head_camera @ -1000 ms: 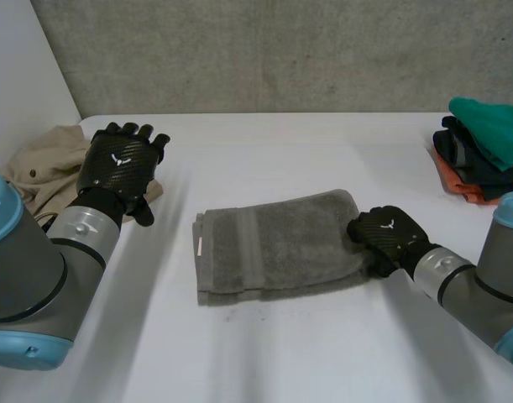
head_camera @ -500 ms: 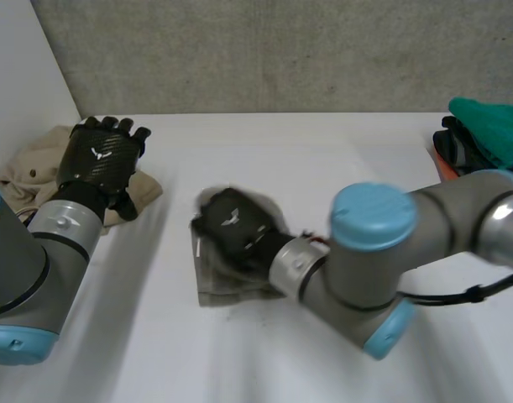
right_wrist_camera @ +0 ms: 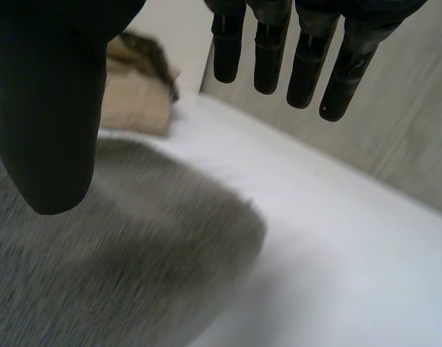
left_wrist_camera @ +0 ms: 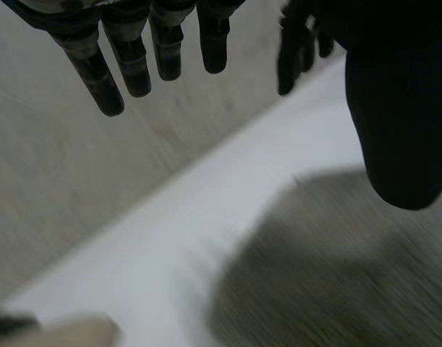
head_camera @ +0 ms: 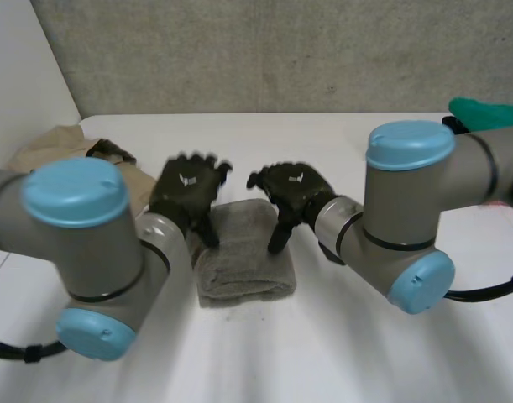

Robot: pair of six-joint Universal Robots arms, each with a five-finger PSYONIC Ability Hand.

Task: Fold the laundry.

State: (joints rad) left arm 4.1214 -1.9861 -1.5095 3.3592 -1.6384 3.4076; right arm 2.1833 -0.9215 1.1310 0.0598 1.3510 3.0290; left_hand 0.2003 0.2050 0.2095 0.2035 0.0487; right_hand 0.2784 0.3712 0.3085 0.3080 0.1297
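Observation:
A grey towel [head_camera: 243, 270] lies folded into a small thick rectangle at the middle of the table. My left hand [head_camera: 187, 188] hovers over its far left corner, fingers straight and spread, holding nothing. My right hand [head_camera: 293, 190] hovers over its far right corner, open too, thumb pointing down at the cloth. In the left wrist view the left hand [left_wrist_camera: 398, 108] hangs above the towel [left_wrist_camera: 336, 282] with the table beyond its fingertips. In the right wrist view the right hand [right_wrist_camera: 51, 94] is above the towel [right_wrist_camera: 98, 253], clear of it.
A beige garment [head_camera: 50, 153] lies crumpled at the table's far left, also seen past the towel [right_wrist_camera: 137, 90]. A stack of folded clothes with a green piece [head_camera: 491, 111] on top sits at the far right. A grey wall [head_camera: 264, 50] backs the table.
The right hand carried the towel's right end over to the left, folding it in half, then let go and lifted. The left hand moved from the beige garment to the towel.

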